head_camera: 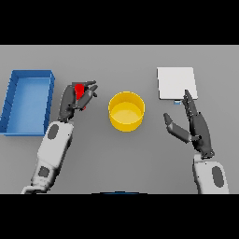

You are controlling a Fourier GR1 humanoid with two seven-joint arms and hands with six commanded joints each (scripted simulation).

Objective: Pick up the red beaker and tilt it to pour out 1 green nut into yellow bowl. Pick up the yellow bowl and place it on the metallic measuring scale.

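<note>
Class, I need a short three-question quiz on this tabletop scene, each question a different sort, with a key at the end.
1. True or false: the left hand is curled round the red beaker.
2. What lies just beyond the right hand? A) blue bin B) metallic measuring scale C) yellow bowl
3. Fill in: the yellow bowl stands on the grey ____.

Key: 1 true. 2 B, the metallic measuring scale. 3 table.
</note>
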